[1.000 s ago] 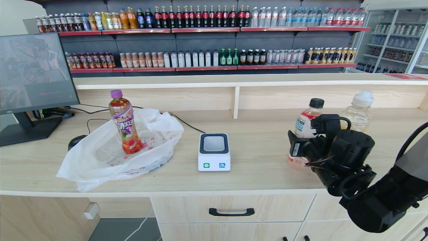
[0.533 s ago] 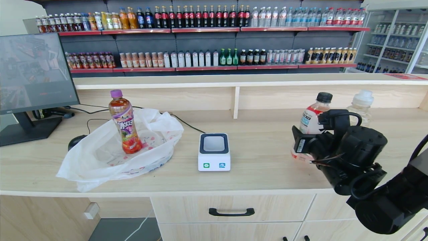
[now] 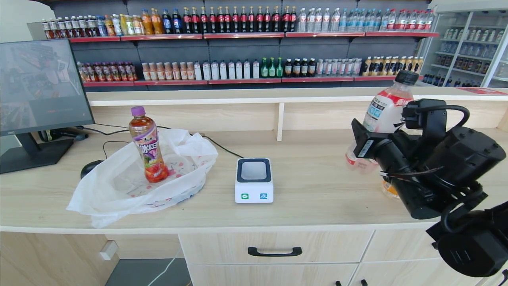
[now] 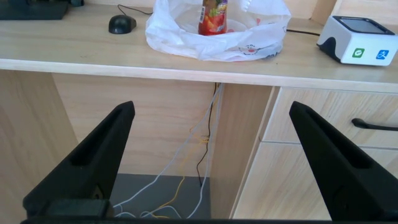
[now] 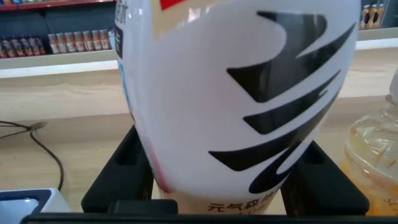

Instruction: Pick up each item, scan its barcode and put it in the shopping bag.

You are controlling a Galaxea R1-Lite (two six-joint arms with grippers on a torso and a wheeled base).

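My right gripper is shut on a white-labelled drink bottle with a black cap and holds it tilted above the right side of the counter. In the right wrist view that bottle sits between the two fingers. The white scanner stands mid-counter, to the left of the held bottle. Further left, the white shopping bag lies spread open with a purple-capped tea bottle upright in it. My left gripper hangs open below the counter edge, facing the cabinet front, with the bag above it.
A clear bottle with yellowish liquid stands on the counter behind my right arm, its base showing. A monitor and a mouse sit at the far left. A raised shelf runs along the back. Drawers lie below.
My right gripper has lifted the white-labelled bottle off the counter, upward and slightly right. The bag, tea bottle and scanner have stayed put.
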